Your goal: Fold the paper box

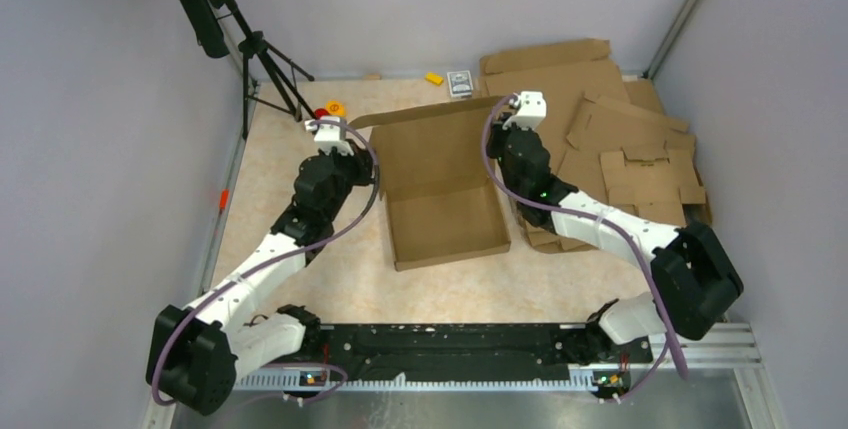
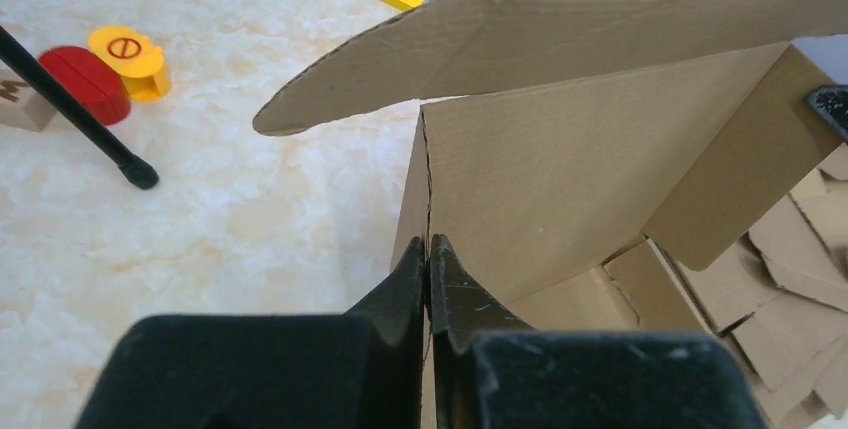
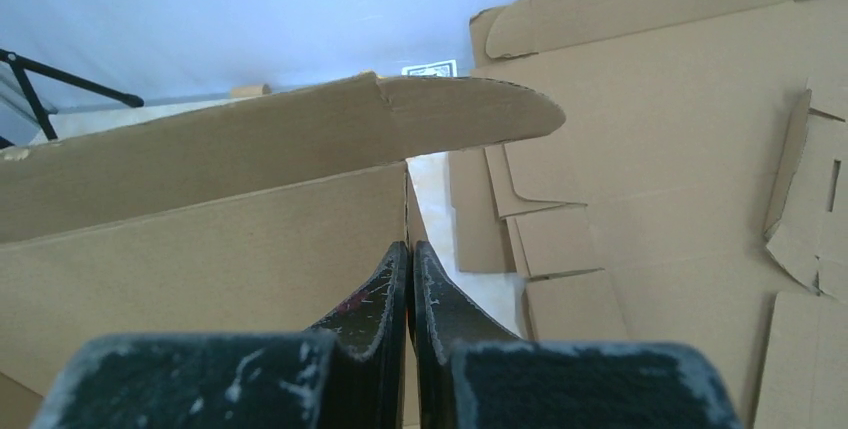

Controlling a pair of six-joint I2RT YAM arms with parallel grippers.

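The paper box (image 1: 440, 199) sits mid-table, partly formed: a shallow tray with raised walls and a lid panel standing at the back, its curved flap overhanging. My left gripper (image 1: 381, 177) is shut on the lid panel's left edge; in the left wrist view the fingers (image 2: 428, 259) pinch that edge (image 2: 415, 209) below the flap. My right gripper (image 1: 497, 164) is shut on the lid panel's right edge; in the right wrist view it (image 3: 410, 264) clamps that edge below the lid flap (image 3: 300, 139).
A pile of loose brown cardboard blanks (image 1: 630, 159) lies right of the box, also in the right wrist view (image 3: 680, 149). A black tripod (image 1: 262, 59) stands back left, its leg (image 2: 70, 109) near red (image 2: 90, 84) and yellow toys (image 2: 130, 54). A yellow block (image 1: 433, 78) lies by the back wall.
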